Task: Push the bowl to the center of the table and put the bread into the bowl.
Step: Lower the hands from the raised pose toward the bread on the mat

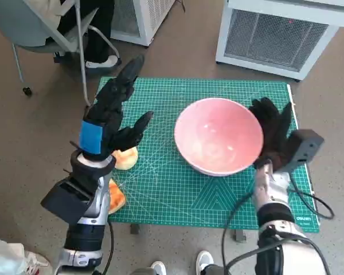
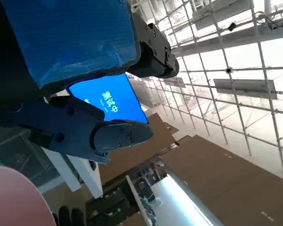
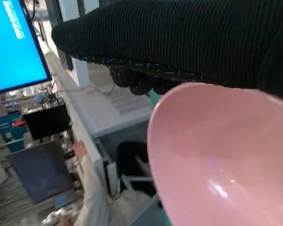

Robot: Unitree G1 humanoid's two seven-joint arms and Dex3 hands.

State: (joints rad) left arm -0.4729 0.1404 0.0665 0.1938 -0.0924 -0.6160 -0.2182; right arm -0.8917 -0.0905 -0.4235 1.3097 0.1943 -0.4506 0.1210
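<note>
counter (image 1: 160,189): covered by a green cutting mat; the bowl sits a little toward the right-hand side of it, so the push to the middle looks nearly done or just short.
bowl (image 1: 219,135): pink, upright, empty; its far-right rim lies against the fingers of the right hand. Risk: a push placed high on the rim could tip it or send it skidding past the middle, since the smooth mat gives little hold.
right hand (image 1: 273,134): gloved fingers spread against the bowl's outer wall, pressing rather than gripping; it holds nothing. Risk: the fingers may slide over the rim and lose the push.
left hand (image 1: 113,117): raised above the counter, fingers extended and apart, holding nothing; the bowl lies well off its fingertips, toward the right hand. Risk: lowering blind, the palm may knock the bread off the near edge.
bread (image 1: 125,158): pale roll just below the left fingers, partly hidden by them; a second, orange-brown piece (image 1: 116,197) lies behind the wrist near the counter's edge. Risk: soft bread may crush or slip from a loose grasp.
</note>
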